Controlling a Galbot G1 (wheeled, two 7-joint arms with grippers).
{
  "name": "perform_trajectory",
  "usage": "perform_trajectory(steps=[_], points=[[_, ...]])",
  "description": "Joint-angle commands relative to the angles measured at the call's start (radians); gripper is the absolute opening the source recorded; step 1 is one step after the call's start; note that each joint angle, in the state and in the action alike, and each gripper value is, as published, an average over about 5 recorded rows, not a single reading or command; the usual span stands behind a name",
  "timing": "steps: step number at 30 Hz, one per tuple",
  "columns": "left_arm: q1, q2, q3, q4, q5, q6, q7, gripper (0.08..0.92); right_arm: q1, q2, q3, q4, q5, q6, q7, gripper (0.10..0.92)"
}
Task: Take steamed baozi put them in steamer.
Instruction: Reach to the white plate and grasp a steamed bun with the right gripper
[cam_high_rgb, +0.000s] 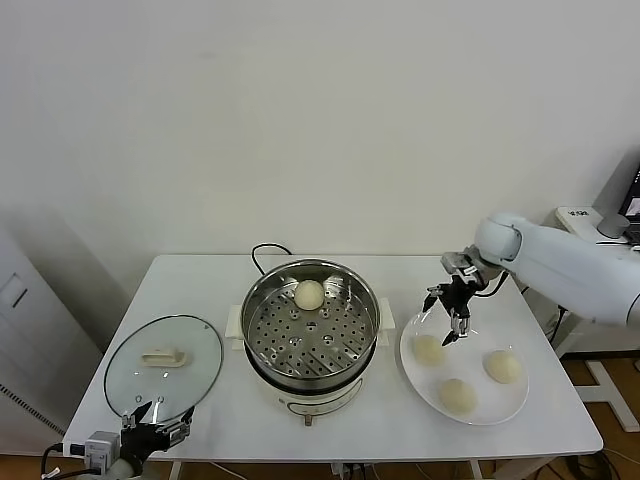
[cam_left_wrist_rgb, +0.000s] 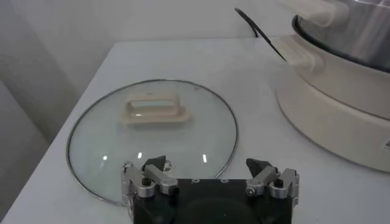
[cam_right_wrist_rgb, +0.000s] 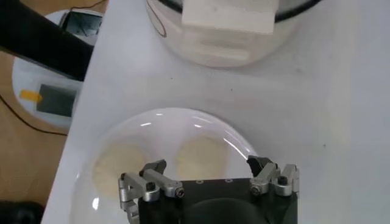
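Observation:
One cream-white baozi (cam_high_rgb: 309, 294) lies on the perforated tray at the back of the shiny steel steamer (cam_high_rgb: 262, 305). Three more baozi lie on the white plate (cam_high_rgb: 512, 401): one at its near-left (cam_high_rgb: 429, 348), one at the front (cam_high_rgb: 458, 395), one at the right (cam_high_rgb: 503, 366). My right gripper (cam_high_rgb: 451, 317) is open and empty, hovering just above the left baozi; the right wrist view shows that baozi (cam_right_wrist_rgb: 202, 157) between the spread fingers (cam_right_wrist_rgb: 206, 165), and another (cam_right_wrist_rgb: 117, 167) beside it. My left gripper (cam_high_rgb: 155, 418) is open, parked at the table's front left.
A round glass lid (cam_high_rgb: 163, 367) with a cream handle lies flat left of the steamer, also in the left wrist view (cam_left_wrist_rgb: 152, 137). The steamer's black cord (cam_high_rgb: 268, 250) loops behind it. The steamer's white base (cam_right_wrist_rgb: 226, 24) shows in the right wrist view.

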Motion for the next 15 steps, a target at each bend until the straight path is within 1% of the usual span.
perform_trajectory(steps=[1,13,15], points=[[0.0,0.0,0.0,0.001,0.0,0.0,0.0,0.823,-0.123,0.012,0.085,-0.035,-0.064,-0.021,0.049,0.823],[0.001,-0.002,-0.001,0.001,0.001,0.002,0.0,0.823,-0.172,0.018,0.132,-0.053,-0.104,-0.027,0.075,0.823],[0.001,-0.002,-0.001,0.001,0.001,0.002,0.0,0.823,-0.177,0.021,0.137,-0.055,-0.105,-0.029,0.077,0.813]])
